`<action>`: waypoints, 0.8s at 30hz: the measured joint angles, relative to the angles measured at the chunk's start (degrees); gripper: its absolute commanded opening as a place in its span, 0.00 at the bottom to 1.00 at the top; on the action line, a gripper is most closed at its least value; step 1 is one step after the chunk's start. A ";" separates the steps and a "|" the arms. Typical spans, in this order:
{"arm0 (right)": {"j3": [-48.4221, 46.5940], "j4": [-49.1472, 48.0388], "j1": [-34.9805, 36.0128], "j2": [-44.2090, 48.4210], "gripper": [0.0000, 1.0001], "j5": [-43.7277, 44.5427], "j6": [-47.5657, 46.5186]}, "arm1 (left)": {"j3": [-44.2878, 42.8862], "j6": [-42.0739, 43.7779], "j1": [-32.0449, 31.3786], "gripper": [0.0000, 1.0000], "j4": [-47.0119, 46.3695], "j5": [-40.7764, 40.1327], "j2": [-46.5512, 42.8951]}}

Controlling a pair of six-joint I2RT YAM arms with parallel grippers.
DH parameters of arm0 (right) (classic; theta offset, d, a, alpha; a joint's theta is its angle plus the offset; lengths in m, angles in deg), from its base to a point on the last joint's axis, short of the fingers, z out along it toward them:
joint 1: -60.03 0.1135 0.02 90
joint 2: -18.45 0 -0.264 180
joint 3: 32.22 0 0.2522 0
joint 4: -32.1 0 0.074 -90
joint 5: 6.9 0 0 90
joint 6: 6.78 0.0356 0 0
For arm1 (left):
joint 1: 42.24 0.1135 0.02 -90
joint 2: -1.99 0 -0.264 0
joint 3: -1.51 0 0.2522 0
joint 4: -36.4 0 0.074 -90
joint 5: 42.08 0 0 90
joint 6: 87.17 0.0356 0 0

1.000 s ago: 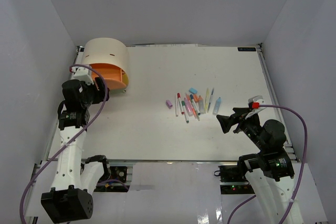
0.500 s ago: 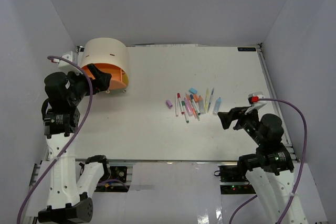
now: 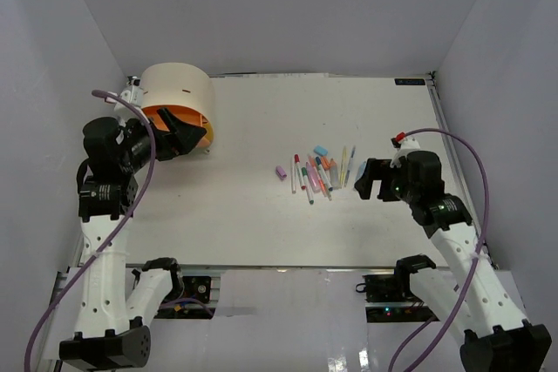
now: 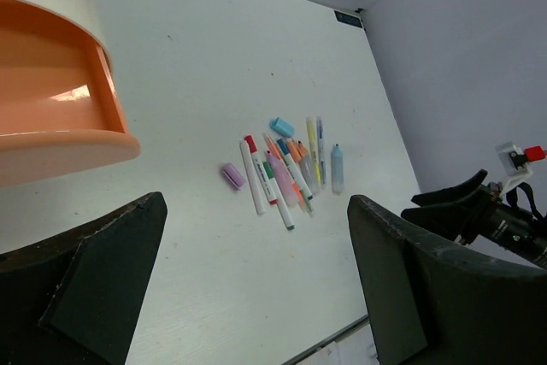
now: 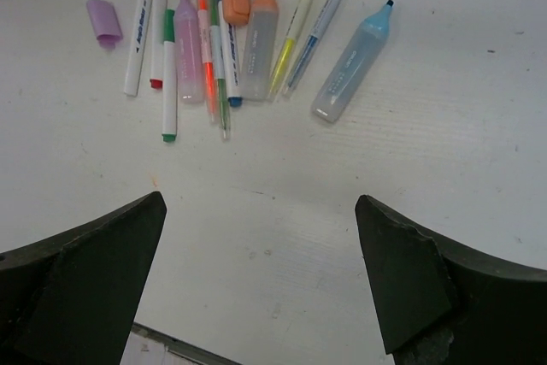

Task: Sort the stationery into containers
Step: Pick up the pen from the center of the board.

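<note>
The tabletop is white, matt and a bit scuffed, with tiny dark specks. The orange drawer is smooth plastic with a shiny spot. The pens are plastic; the fat blue marker looks frosted and see-through. The right gripper has dull black fingers with rough, chipped edges.

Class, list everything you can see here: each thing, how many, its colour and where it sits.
table: one, white, under everything.
cabinet: one, beige, far left corner.
drawer: one, orange, open at the cabinet.
pens and markers: about eleven, mixed colours, clustered right of centre.
marker caps: three; purple, blue, orange; in and beside that cluster.
left gripper: one, black, open, by the drawer.
right gripper: one, black, open, near the cluster.
</note>
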 measured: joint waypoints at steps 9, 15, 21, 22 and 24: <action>-3.21 -0.63 14.97 -13.35 0.89 7.15 2.32 | 1.81 2.86 -1.73 0.98 -0.72 -4.52 -0.26; -6.12 -2.05 26.62 -22.38 0.79 14.88 6.21 | 3.58 5.22 -2.25 0.98 1.51 -10.75 -3.87; -10.12 -2.86 34.23 -33.64 0.68 20.00 10.49 | 5.84 6.29 -2.78 0.98 3.61 -14.60 -5.55; -10.78 -2.89 35.17 -35.17 0.66 20.50 11.26 | 5.90 6.40 -2.78 0.98 4.00 -15.04 -5.53; -12.15 -3.08 36.48 -38.07 0.62 21.24 12.55 | 5.90 6.49 -2.80 0.98 4.35 -15.50 -5.55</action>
